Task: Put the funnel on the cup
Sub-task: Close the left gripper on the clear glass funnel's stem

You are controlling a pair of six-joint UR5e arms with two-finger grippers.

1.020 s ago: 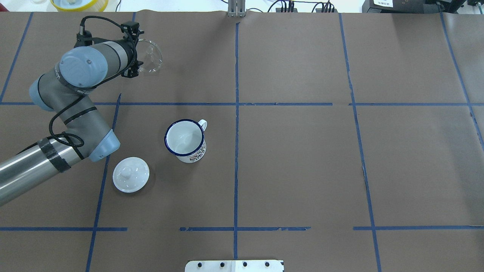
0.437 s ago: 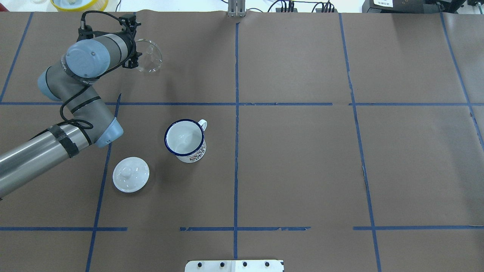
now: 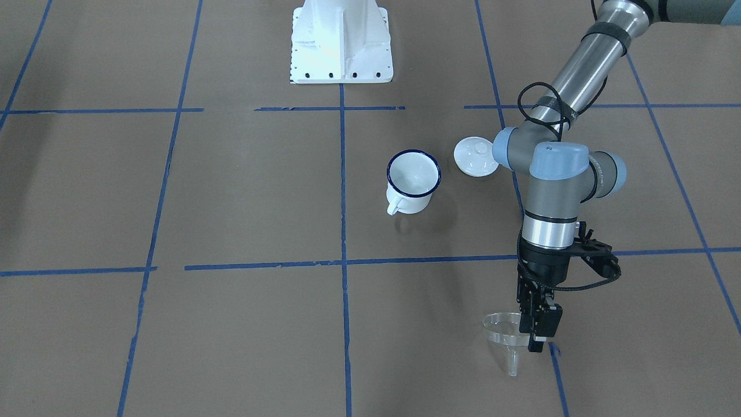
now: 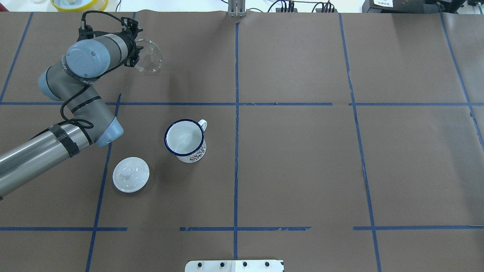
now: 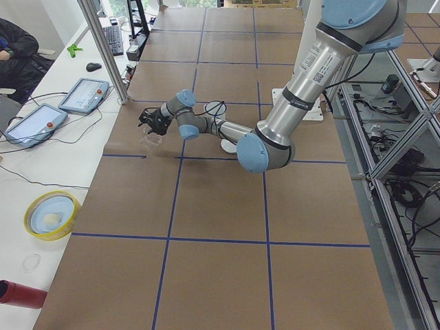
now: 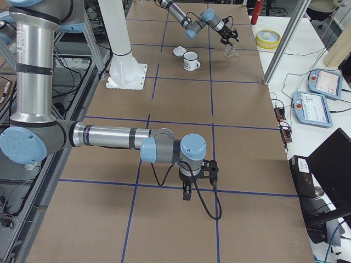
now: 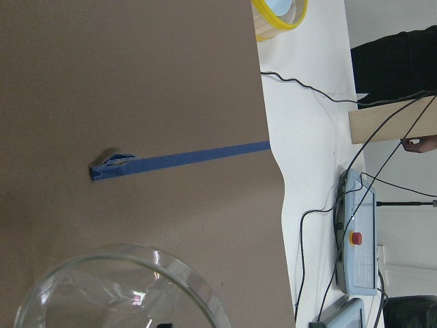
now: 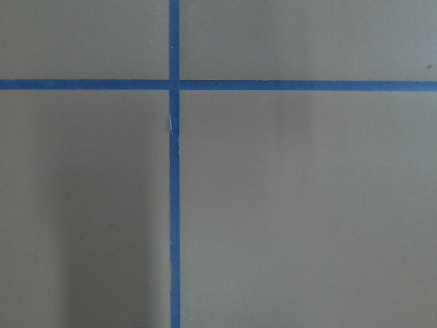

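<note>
The clear funnel is upright, spout down, at the far left of the table; it also shows in the front view and fills the bottom of the left wrist view. My left gripper is closing on the funnel's rim from its side. The white mug with the blue rim stands open and upright nearer the middle, well apart from the funnel. My right gripper shows only in the exterior right view, low over bare table; it is open.
A round white knobbed lid lies beside the mug, under my left forearm. A yellow bowl sits beyond the table's far edge. The white robot base stands at the near edge.
My left arm's wrist and elbow have shifted toward the far edge. The funnel stays at nearly the same spot. Mug and lid have not moved.
</note>
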